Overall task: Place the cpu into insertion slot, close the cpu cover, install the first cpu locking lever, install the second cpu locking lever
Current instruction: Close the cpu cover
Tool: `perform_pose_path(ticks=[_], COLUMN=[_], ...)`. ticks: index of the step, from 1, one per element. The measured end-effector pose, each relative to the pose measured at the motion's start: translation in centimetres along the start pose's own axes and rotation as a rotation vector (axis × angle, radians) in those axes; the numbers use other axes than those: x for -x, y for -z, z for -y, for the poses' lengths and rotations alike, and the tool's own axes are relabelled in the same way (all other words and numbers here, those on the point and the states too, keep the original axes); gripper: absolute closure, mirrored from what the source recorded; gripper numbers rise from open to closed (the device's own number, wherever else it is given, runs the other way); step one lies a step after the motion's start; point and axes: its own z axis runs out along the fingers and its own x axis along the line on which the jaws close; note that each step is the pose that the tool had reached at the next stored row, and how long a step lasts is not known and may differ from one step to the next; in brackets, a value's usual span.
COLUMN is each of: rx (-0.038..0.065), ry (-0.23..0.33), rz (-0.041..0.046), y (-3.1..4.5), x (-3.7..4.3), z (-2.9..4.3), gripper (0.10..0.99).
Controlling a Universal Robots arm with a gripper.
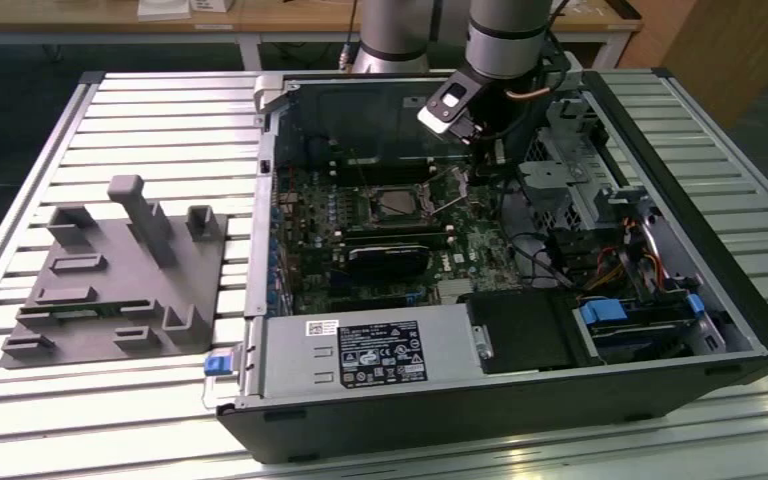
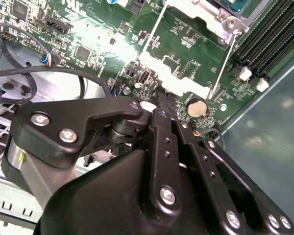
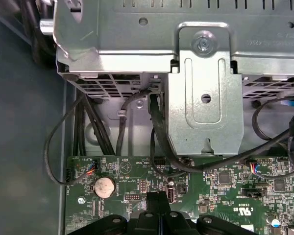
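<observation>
insertion slot (image 1: 395,203) sits just beside the gripper (image 3: 159,199), to the exterior view's left of it. Its centre shows a pale metallic square, so the cpu is seated. Two thin wire levers (image 2: 224,63) run from the socket toward the gripper and end near its tip. Jaws are pressed together with nothing visible between them, low over the motherboard (image 3: 210,196). Judgement: the cpu is light, stiff and fragile on its contact face, so take it by opposite edges only. The wire levers look springy; push at the free end.
</observation>
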Motion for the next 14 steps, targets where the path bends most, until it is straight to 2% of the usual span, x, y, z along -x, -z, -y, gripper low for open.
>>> perform_pose_path(ticks=[3,4,5,6,10,11,12,14], rx=[0.0,-0.004,-0.014,-0.028,-0.097,-0.112,-0.118,-0.123], ry=[0.0,0.0,0.0,0.0,0.001,0.001,0.001,0.001], rz=[-0.0002,-0.0002,-0.0002,0.0001,0.0011,0.0015,0.0015,0.0016], y=[-0.02,-0.03,-0.05,-0.06,-0.12,-0.13,-0.13,-0.13], x=[0.0,0.0,0.0,0.0,-0.01,0.0,-0.01,-0.01], z=[0.0,0.0,-0.01,-0.03,-0.13,-0.15,-0.15,-0.15], gripper=[0.98,0.98,0.98,0.98,0.98,0.98,0.98,0.98])
